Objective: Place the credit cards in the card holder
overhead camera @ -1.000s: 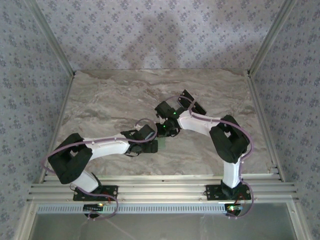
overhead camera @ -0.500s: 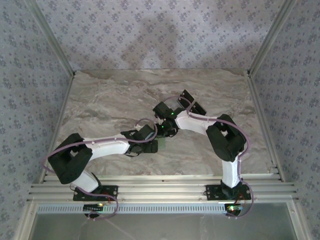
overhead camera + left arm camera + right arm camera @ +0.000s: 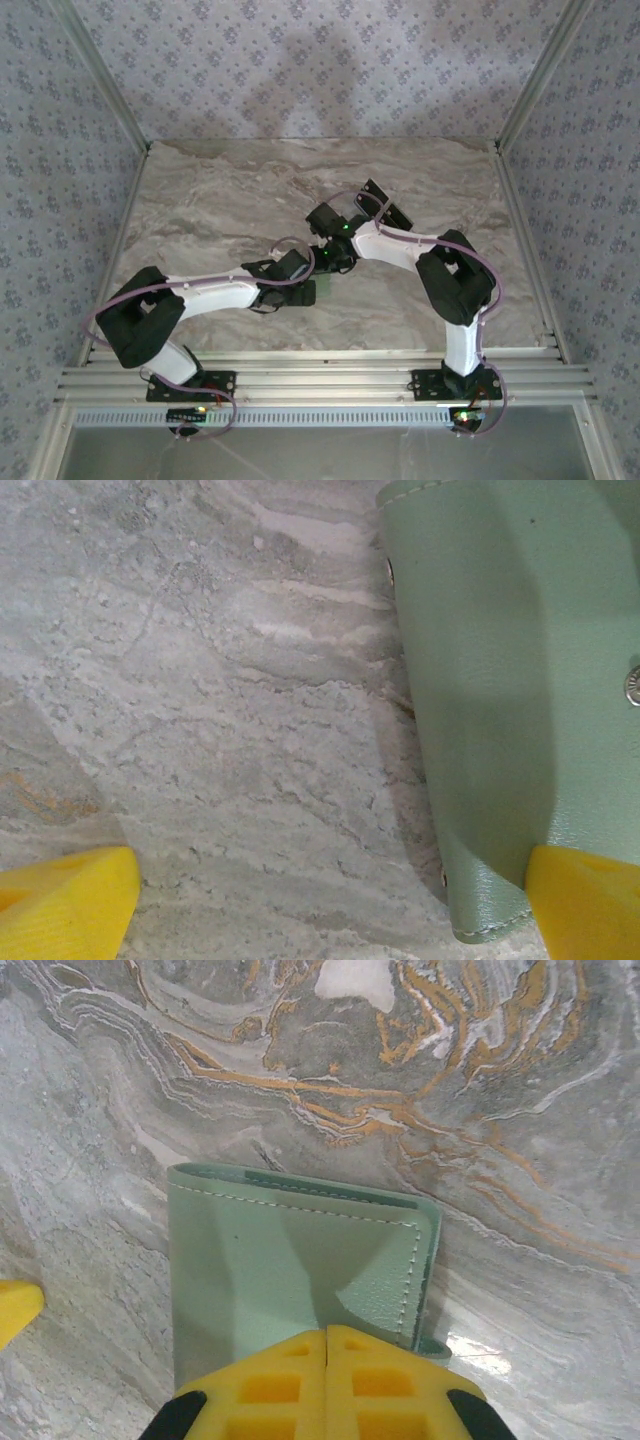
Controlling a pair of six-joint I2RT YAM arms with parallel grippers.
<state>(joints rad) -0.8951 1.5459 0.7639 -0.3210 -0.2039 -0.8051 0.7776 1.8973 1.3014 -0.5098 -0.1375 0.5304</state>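
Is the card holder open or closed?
Partly open, it seems: the card holder has its upper flap lifted off the layer beneath.

Matt, finely grained, leather-like card holder has stitched edges and a metal snap; the table beneath looks like smooth marbled stone.

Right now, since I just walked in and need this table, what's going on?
Both arms are at a pale green card holder mid-table. The right gripper is shut, its yellow fingers over the holder's near edge; pinching or pressing, I cannot tell. The left gripper is wide open, one finger at the holder's corner, the other over the bare marble table.
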